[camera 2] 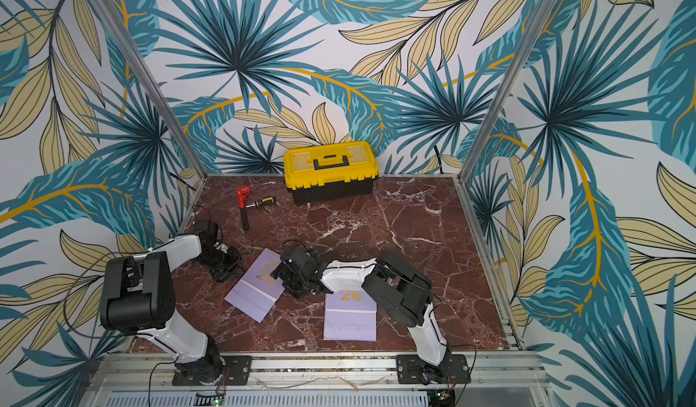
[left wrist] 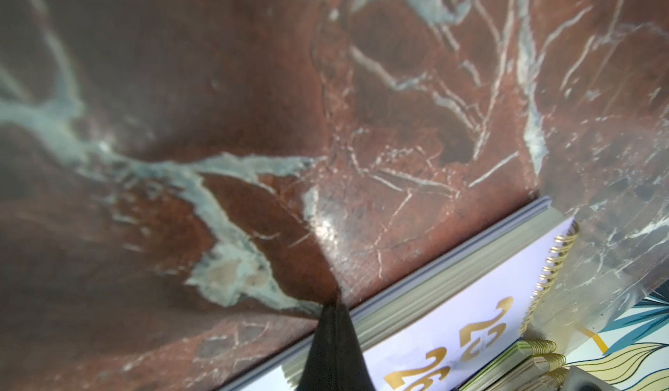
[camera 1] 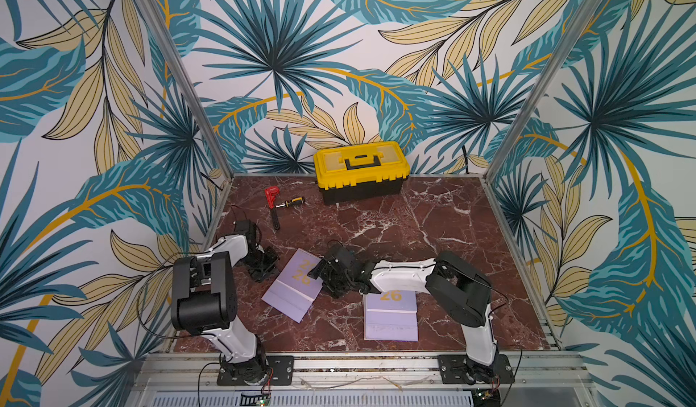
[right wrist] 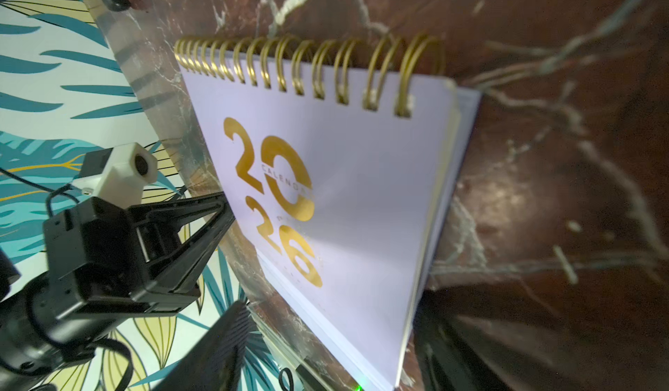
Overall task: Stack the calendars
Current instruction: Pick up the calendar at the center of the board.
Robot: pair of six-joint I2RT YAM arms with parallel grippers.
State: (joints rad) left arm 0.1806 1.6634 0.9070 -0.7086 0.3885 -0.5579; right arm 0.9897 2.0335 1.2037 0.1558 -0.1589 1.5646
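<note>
Lavender calendar (camera 1: 290,292), spiral-bound, gold "2026" on the cover: lies askew on the marble table (camera 1: 433,243), towards the front, between the two arms.
Right claw (camera 1: 324,281): jaws apart, set across the calendar's right edge; whether they touch it cannot be told.
Left claw (camera 1: 263,271): jaws together, just beside the calendar's left edge.
Second lavender calendar (camera 1: 391,318): lies straight, apart from the first, its top edge under the right arm.
Toolbox (camera 1: 361,171), yellow and black: at the back wall.
Screwdriver (camera 1: 290,202): back left.

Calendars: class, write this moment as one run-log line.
left fingers shut, beside angled calendar | right fingers open over it | second calendar flat, apart
</note>
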